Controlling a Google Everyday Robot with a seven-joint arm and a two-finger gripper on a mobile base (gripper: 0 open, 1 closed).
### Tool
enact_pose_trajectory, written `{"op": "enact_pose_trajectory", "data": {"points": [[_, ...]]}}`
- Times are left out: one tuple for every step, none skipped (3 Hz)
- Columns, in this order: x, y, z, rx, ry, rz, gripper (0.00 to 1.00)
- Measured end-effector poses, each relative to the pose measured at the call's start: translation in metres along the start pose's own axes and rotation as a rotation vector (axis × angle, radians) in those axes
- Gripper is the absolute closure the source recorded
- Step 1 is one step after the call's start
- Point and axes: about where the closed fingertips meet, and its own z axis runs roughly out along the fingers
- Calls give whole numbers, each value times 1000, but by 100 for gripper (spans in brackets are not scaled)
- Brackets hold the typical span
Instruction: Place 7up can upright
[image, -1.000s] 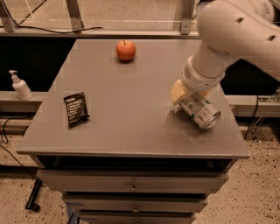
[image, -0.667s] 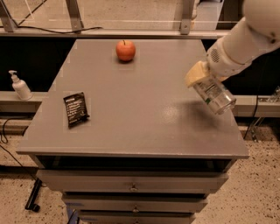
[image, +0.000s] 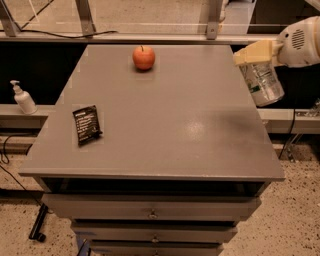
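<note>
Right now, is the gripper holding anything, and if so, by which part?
Yes. The gripper, up by the right edge of the table, is shut on the 7up can, gripping its upper end. The can hangs tilted below it, off the tabletop.

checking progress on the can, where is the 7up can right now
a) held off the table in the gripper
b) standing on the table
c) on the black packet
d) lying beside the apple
a: the 7up can hangs tilted in the gripper, in the air by the right edge of the table.
</note>
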Motion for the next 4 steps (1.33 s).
{"op": "enact_pose_trajectory", "data": {"points": [[-25, 30, -18, -166, -183, -31, 100], [-37, 59, -34, -309, -327, -25, 100], [-43, 76, -38, -352, -350, -32, 100], [-36, 58, -34, -363, -426, 1, 100]]}}
